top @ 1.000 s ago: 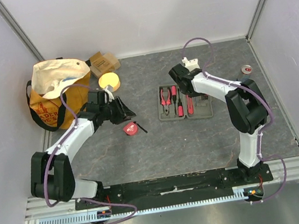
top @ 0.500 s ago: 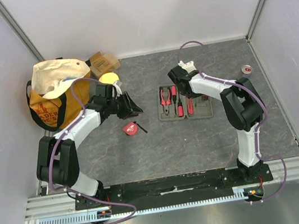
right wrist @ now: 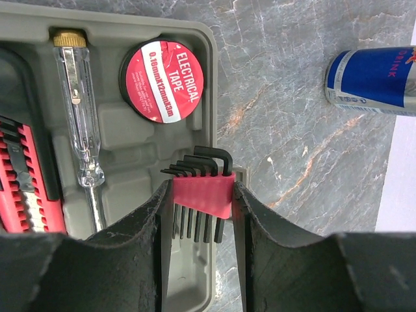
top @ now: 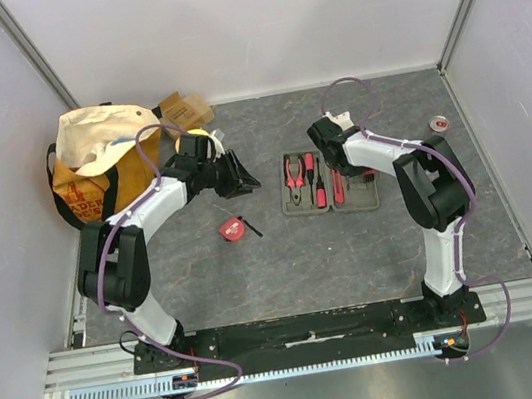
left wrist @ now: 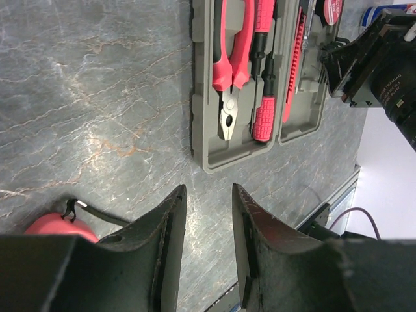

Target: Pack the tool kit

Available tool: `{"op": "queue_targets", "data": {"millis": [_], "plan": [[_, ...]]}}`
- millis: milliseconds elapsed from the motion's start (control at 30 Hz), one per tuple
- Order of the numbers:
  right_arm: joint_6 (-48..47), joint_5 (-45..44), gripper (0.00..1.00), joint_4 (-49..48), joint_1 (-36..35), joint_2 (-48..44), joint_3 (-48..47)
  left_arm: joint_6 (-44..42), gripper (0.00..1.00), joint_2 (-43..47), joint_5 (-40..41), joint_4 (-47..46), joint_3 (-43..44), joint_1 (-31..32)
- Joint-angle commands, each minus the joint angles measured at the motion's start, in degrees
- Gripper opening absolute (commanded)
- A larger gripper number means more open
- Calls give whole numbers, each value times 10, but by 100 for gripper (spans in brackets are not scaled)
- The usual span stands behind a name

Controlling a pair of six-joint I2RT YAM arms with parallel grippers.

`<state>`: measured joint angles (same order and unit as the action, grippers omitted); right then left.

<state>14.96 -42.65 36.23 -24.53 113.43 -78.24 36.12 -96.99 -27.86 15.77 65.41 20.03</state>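
Open on the grey counter, mid-surface: the tool kit, a flat grey-green plastic case with rounded corners and moulded slots. Seated inside: one pair of red-handled pliers, two red-and-black screwdrivers, one red knife, one clear-handled tester, one roll of electrical tape. At the case's edge beside the tape, right tool clamped on one hex-key set in a red holder. Left of the case, left tool partly parted, gripping nothing, above bare counter. Also left of the case, one red tape measure. Well to the right, one blue can.
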Motion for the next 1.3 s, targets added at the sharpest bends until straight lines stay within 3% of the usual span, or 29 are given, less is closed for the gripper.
{"op": "queue_targets", "data": {"millis": [0, 567, 800, 1267], "plan": [[-15, 22, 43, -30, 7, 3, 5, -14, 40, -14, -22, -13, 28, 11], [-48, 77, 47, -38, 18, -16, 23, -14, 40, -24, -21, -6, 31, 19], [-24, 107, 52, -27, 18, -17, 12, -12, 40, -29, -19, -5, 35, 22], [17, 151, 59, -1, 34, -65, 3, -11, 40, -108, 4, 4, 116, 48]]}}
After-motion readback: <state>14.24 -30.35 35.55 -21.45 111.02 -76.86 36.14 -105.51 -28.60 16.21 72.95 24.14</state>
